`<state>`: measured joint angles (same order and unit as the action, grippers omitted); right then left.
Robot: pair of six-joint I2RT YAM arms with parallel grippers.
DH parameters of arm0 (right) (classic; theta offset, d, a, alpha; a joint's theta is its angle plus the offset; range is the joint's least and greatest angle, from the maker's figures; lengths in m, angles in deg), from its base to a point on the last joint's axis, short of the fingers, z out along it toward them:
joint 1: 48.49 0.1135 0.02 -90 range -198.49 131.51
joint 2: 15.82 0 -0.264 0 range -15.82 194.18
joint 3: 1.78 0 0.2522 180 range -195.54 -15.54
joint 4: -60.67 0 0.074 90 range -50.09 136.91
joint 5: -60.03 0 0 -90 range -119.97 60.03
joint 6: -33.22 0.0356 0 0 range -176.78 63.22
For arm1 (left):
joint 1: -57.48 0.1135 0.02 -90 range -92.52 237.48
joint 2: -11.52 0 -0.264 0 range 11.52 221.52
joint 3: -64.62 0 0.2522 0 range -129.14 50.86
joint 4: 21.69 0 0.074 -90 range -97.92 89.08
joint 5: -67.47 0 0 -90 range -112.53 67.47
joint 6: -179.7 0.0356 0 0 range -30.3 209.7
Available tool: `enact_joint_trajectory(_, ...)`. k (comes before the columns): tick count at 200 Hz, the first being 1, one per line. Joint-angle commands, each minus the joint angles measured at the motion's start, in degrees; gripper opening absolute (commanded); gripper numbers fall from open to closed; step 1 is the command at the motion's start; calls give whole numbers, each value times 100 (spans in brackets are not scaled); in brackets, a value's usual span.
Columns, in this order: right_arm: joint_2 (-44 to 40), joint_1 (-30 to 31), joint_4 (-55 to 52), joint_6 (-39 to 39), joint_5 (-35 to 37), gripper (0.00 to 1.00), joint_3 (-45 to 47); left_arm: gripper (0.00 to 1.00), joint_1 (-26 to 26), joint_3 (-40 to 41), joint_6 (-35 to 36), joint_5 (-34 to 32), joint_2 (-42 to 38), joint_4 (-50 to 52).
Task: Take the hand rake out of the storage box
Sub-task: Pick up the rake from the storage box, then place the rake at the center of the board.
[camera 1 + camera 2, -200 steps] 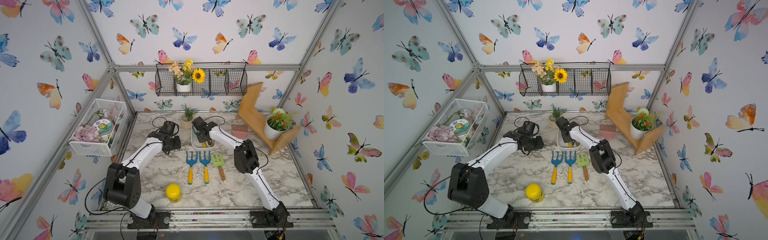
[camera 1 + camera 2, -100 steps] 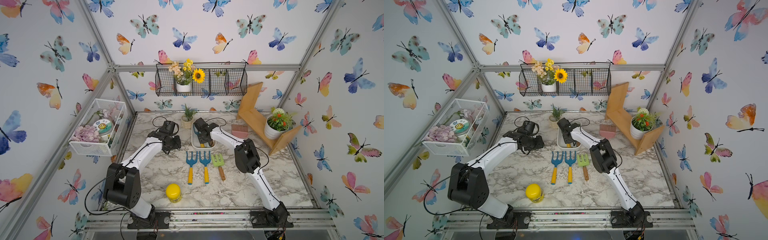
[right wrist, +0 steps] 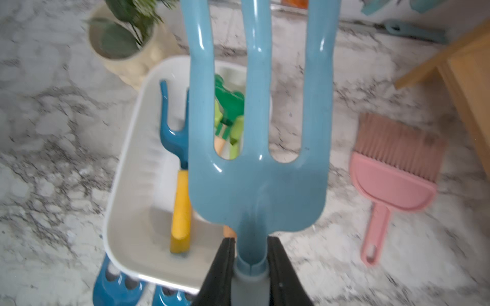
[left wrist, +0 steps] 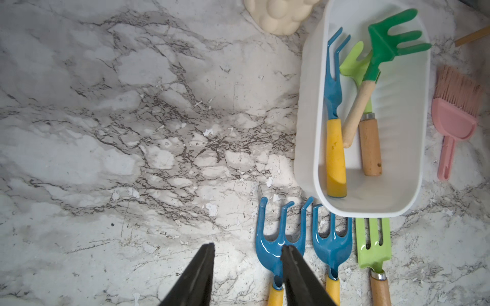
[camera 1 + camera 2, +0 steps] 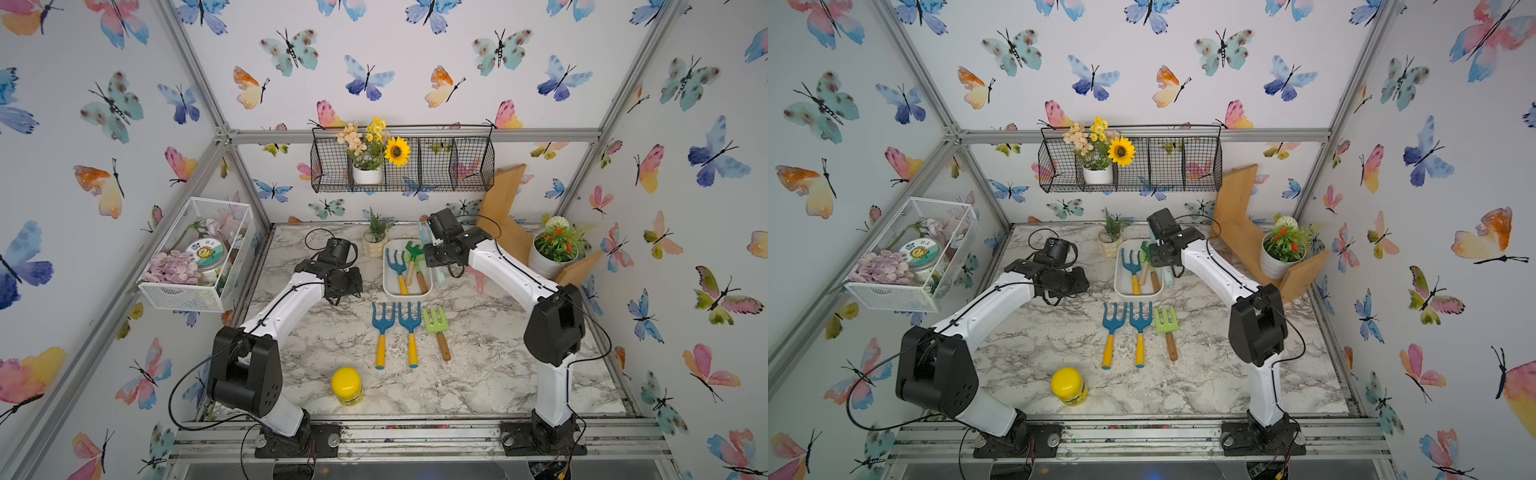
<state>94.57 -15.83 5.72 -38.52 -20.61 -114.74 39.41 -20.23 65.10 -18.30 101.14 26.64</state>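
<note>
A row of three rakes (image 5: 409,328) lies on the marble tabletop (image 5: 490,374) at frame centre, just below the storage box (image 5: 407,296), which holds three more; a pink brush (image 3: 397,172) lies beside it. The right gripper (image 3: 251,246) pinches a pale-blue, three-tined hand rake (image 3: 257,172) by its neck, above the box's right rim. The left gripper (image 4: 248,246) hangs spread, empty. Butterfly wallpaper (image 5: 415,62) all round.

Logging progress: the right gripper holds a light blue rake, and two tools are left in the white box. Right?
No: three tools are left in the white box: a dark blue rake, a dark green rake and a light green rake; the left wrist view shows it. The right gripper holds the light blue rake.
</note>
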Motion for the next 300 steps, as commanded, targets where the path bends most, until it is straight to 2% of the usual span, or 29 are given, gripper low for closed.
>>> enact_joint_trajectory(1,-706,-410,59,-138,-476,19,1405,46,30,-124,115,157,72,77)
enact_joint_trajectory(34,-1544,-612,392,-41,-956,19,3028,46,31,-133,118,130,90,59)
enact_joint_trajectory(66,-1715,-612,641,113,-1226,19,3750,46,31,-113,102,162,75,41)
enact_joint_trajectory(105,-1582,-612,782,231,-1543,19,4069,46,31,-164,105,96,38,102)
enact_joint_trajectory(155,-1853,-606,1124,810,-1802,20,4658,47,31,-312,87,105,133,120)
enact_joint_trajectory(213,-2056,-560,1608,1071,-2065,20,5228,46,30,-503,105,98,244,173)
enact_joint_trajectory(300,-2039,-313,1736,1148,-2004,26,5516,46,20,-724,139,94,400,224)
